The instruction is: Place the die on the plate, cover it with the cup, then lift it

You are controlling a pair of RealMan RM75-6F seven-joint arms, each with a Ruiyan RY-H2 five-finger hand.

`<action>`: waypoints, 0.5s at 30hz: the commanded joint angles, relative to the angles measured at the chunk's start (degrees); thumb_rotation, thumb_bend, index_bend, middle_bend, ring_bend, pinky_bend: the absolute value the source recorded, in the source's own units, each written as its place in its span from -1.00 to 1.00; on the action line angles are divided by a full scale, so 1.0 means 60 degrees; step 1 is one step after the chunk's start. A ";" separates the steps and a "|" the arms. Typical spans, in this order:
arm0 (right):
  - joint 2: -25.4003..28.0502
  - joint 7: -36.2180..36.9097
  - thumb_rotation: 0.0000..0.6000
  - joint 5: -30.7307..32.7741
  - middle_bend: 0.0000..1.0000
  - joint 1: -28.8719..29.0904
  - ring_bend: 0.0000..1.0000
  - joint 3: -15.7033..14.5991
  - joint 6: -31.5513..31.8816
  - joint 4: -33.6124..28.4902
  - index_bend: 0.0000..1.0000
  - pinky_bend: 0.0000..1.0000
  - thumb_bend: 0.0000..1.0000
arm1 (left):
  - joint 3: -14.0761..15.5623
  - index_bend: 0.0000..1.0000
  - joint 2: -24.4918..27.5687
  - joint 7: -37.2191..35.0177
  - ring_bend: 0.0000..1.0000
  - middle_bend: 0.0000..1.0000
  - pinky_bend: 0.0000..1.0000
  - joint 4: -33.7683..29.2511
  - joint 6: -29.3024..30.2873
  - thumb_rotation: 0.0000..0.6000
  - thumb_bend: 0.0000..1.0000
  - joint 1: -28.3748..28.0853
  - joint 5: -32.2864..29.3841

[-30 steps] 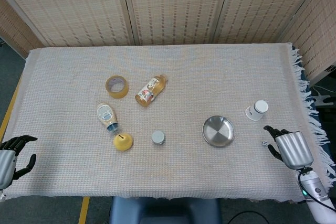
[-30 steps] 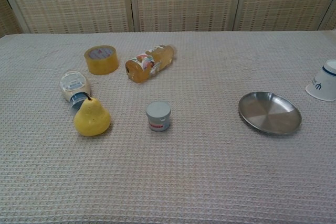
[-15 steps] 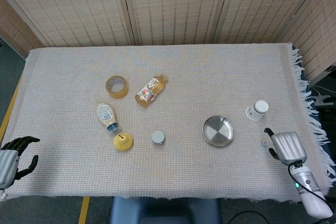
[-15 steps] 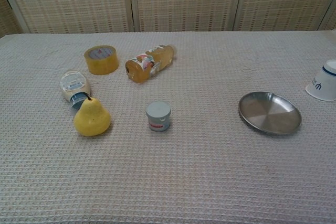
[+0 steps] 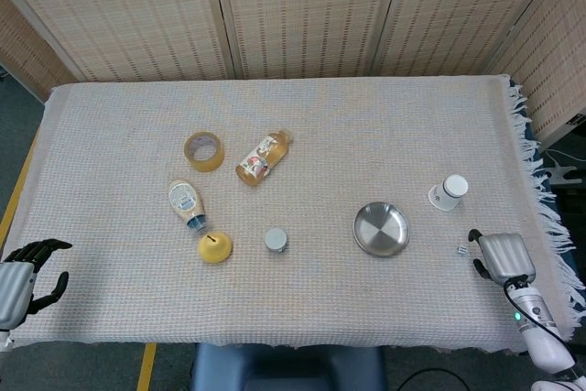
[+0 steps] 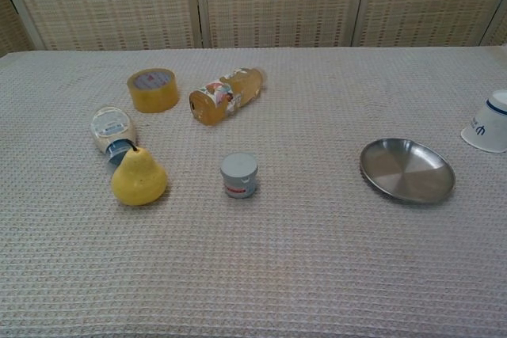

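The right hand [image 5: 500, 256] sits at the near right edge of the cloth-covered worktop [image 5: 302, 116], seen from its back; its dark fingers [image 5: 475, 240] show at the upper left and lower left, standing apart. It appears to hold nothing. Just beside those fingers, on the cloth and apart from them, lies the small pale die [image 5: 461, 249]. Further in stands the round shiny metal plate [image 5: 381, 228], bare, and beyond the die the white paper cup [image 5: 448, 192] rests mouth down.

The left hand [image 5: 20, 276] hangs off the near left corner, fingers apart and empty, well away from everything.

The first step is under way, but the die is still off the plate. The next move calls for a fine pinch on a very small thing lying flat on soft weave, then a short carry leftward to the plate.

Across the cloth lie a yellow pear [image 6: 138, 179], a small grey can [image 6: 238, 175], a tape roll [image 6: 152, 89] and two bottles on their sides.
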 commanded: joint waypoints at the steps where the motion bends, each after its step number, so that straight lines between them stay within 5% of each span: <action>1: -0.0042 0.0067 1.00 0.0073 0.52 -0.0011 0.65 -0.0032 -0.0054 0.0106 -0.26 1.00 -0.48 | 0.0006 -0.39 -0.0002 0.0019 -0.47 -0.42 -0.30 -0.0010 -0.0006 1.00 -0.14 -0.0001 0.0006; 15: -0.0720 0.0931 1.00 0.0080 0.54 0.0174 0.67 -0.0084 -0.0542 0.1365 -0.19 1.00 -0.47 | 0.0084 -0.39 0.0022 0.0138 -0.47 -0.42 -0.30 -0.0062 -0.0096 1.00 -0.14 -0.0038 0.0101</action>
